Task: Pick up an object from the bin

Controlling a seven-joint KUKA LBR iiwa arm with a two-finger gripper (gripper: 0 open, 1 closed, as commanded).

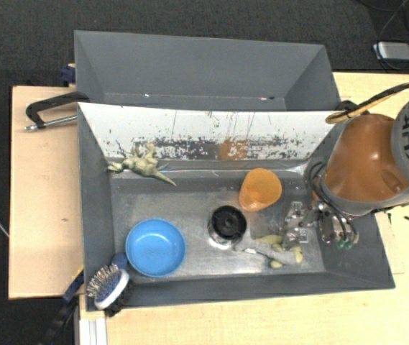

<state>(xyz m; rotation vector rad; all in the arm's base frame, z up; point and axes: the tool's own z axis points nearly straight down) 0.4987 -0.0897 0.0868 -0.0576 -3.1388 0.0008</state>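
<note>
grey metal bin [95,207], viewed from above. the end effector [295,233] is lowered into the near right corner, hemmed in by the right wall and the near wall; whether it is open or closed cannot be told. the arm's orange cover [362,164] is seen overhanging the right wall.

a small pale yellowish thing [276,261] of knobbly, irregular shape lies on the floor just below the end effector, close to the near wall. its kind cannot be made out, and it is not seen to be gripped. a thin white stick [248,251] lies just beside it, toward the bin's middle.

the nearest neighbours are a black round cap [227,223], toward the view's left, and an orange cup [260,189], tipped on its side toward the far wall. both stand apart from the end effector.

bare floor is left in the middle and left of the bin, between a blue bowl [155,246] in the near left and a pale toy dinosaur [143,162] at the foot of the far wall. a hairbrush [107,286] rests on the near left corner of the rim.
</note>
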